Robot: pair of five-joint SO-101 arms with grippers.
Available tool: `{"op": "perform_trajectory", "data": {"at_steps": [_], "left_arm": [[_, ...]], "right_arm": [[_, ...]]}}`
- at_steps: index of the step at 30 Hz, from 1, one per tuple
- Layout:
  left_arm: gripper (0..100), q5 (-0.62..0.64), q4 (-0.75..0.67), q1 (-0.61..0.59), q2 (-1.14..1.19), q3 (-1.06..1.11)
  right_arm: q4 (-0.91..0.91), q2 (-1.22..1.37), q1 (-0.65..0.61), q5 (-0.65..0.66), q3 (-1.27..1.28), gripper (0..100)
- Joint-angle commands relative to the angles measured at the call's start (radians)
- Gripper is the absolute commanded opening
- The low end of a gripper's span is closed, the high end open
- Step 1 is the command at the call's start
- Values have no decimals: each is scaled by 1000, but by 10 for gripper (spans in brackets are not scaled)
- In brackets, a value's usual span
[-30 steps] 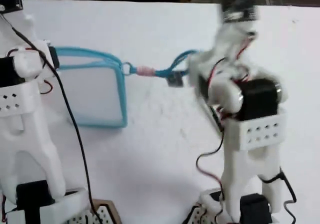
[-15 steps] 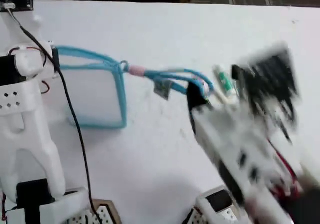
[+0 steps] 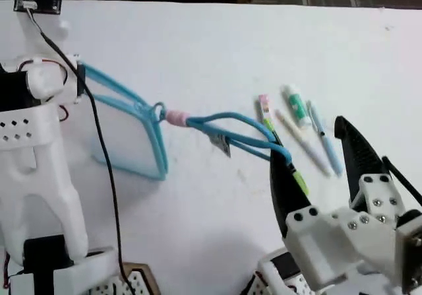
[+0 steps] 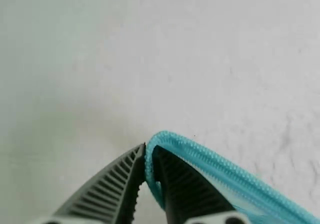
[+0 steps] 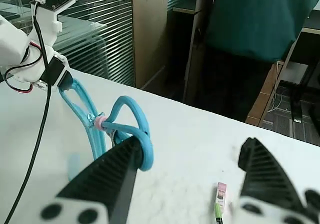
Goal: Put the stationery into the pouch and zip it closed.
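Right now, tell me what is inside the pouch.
Nothing shows through the translucent face of the pouch; the stationery lies on the table beside the right gripper. The left arm covers one end.

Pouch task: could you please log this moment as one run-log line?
left hand: shut on pouch edge | right hand: open, strap over one finger | stationery: on table

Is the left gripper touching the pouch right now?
Touching. In the left wrist view the left gripper pinches the pouch by its blue edge, fingers pressed on either side.
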Motion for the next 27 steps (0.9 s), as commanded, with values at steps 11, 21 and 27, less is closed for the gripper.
{"op": "perform_trajectory", "data": {"at_steps": [11,21,27], "left_arm": [[22,52,-3,-1,67,15],[22,60,-5,2,68,15],[22,61,5,-2,156,14]], "right_arm": [[39,-45,-147,31,279,259],[-108,18,-499,29,617,440],[-113,56,-558,37,638,440]]}}
